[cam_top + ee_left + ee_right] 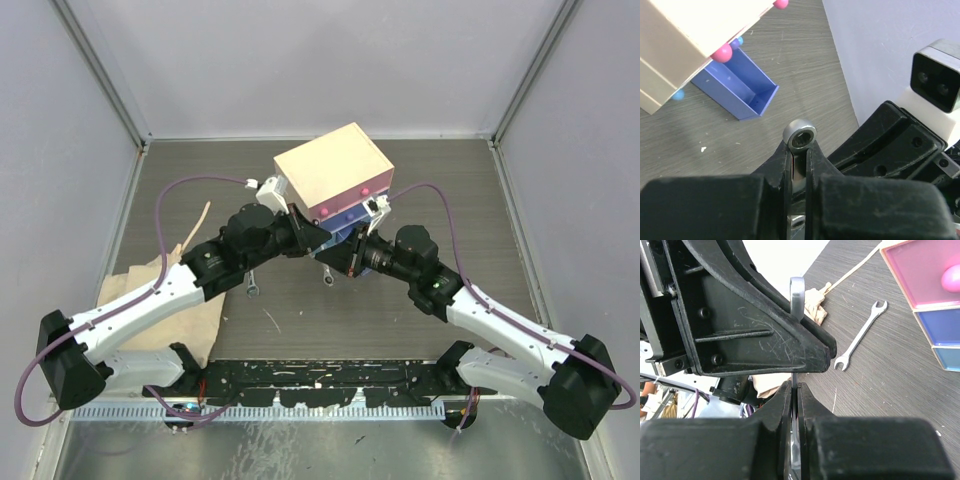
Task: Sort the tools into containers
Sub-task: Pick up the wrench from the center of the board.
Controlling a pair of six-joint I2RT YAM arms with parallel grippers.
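Clamping one ring-end wrench between them, both arms meet just in front of the chest.

Left wrist view: the left gripper has its fingers pressed flat on the shaft, and the ring end pokes out past the tips.

Right wrist view: the right gripper has its fingers pinched on a thin silver strip, the same wrench as far as I can tell. The left gripper's black body sits right ahead, with the ring end showing above it.

Top view: both pinches are hidden under the wrists. Only the ring end shows, on the near side of the two grippers over the table.

The blue drawer is pulled out with its top open in the left wrist view, and the ring-end wrench is near it. The right wrist view gives only the stacked fronts: pink drawer on top, blue in the middle, light blue drawer at the bottom. From there I cannot tell whether any drawer is open.

An open-ended wrench lies flat on the table. It shows in the right wrist and top views but not in the left wrist view.

A beige cloth lies under the left arm. A wooden stick sits at the cloth's far edge, apart from the chest.
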